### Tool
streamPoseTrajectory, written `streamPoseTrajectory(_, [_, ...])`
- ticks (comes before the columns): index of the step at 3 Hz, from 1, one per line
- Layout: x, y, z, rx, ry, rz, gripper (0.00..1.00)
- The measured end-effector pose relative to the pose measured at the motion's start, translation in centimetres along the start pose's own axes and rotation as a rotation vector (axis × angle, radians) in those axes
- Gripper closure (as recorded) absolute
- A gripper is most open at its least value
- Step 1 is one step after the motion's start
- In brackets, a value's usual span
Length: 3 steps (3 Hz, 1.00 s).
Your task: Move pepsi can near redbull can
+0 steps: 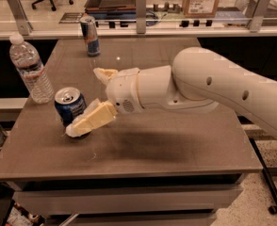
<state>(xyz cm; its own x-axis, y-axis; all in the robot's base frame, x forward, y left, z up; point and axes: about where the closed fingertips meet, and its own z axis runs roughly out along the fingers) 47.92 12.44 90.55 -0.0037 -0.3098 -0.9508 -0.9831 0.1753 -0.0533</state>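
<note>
Pepsi can (69, 103): where does it stand?

You find it upright on the left of the tabletop (176, 145), toward the near edge. A water bottle (31, 69) stands near it on the left. The redbull can (90, 34) is well apart, at the far edge.

And the pincer?

Your pincer (85, 100) is at the can's right side, spread wide and gripping nothing. Its nearer finger (93, 120) lies across the front of the can, well above the base and not touching. The other finger (104, 74) points up behind and to the right.

How will the can handle?

Judge it light, thin-walled and slick. It should bear a gentle squeeze, dent under a hard one, and tip if you push it high. You cannot tell whether the top is opened, so keep it upright in case it spills.

Where do you take hold?

Take it across the middle of the blue wall, one finger on either side, below the rim and above the base. Square up first, because that nearer finger could shove the can toward the bottle.
</note>
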Motion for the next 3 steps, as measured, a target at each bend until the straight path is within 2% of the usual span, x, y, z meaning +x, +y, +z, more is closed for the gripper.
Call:
streamPoseTrajectory(1, [-0.4, 1.0, 1.7, -0.027, -0.026, -0.054, 0.0])
streamPoseTrajectory(2, [-1.0, 1.9, 3.1, -0.078, -0.036, -0.098, 0.18])
streamPoseTrajectory(3, [-1.1, 2.0, 3.2, -0.079, -0.035, -0.099, 0.42])
